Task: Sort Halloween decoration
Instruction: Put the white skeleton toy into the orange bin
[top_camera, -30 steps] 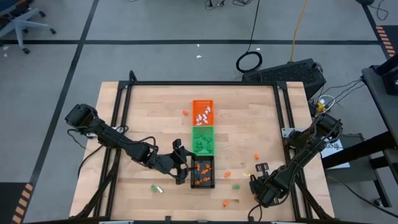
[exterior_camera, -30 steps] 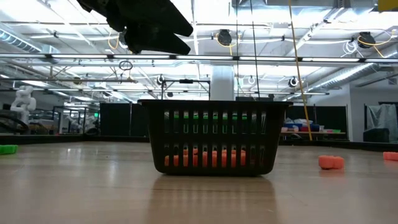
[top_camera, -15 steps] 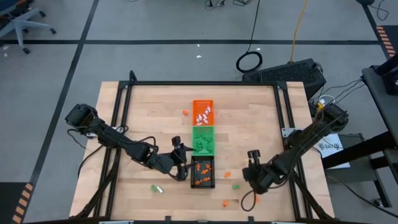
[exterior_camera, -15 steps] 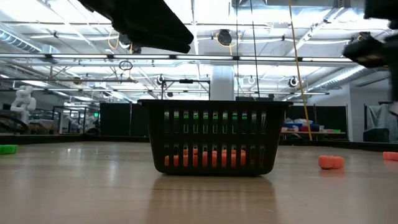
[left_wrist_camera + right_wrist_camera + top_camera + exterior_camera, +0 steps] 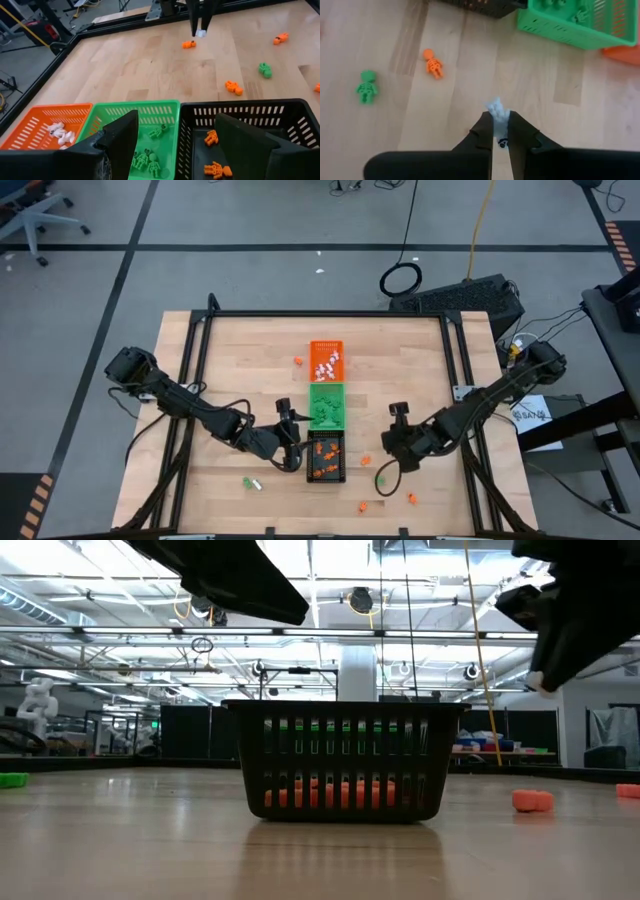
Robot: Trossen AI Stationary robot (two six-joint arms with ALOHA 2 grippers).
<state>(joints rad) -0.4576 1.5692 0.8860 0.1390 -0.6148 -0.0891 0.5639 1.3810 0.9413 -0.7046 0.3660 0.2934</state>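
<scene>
The right gripper (image 5: 499,131) pinches a little white skeleton (image 5: 498,109), just right of the green tray (image 5: 326,404). It goes in the orange tray (image 5: 325,360), beyond the green one. Carry it high, drop gently. The left gripper (image 5: 172,145) waits open by the black tray (image 5: 326,457).

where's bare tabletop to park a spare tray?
Free: the far-left corner, left of the orange tray, and the far-right corner, right of the green tray. Crowded: the near strip beside the black tray, with loose skeleton trinkets, the left tool and right tool.
</scene>
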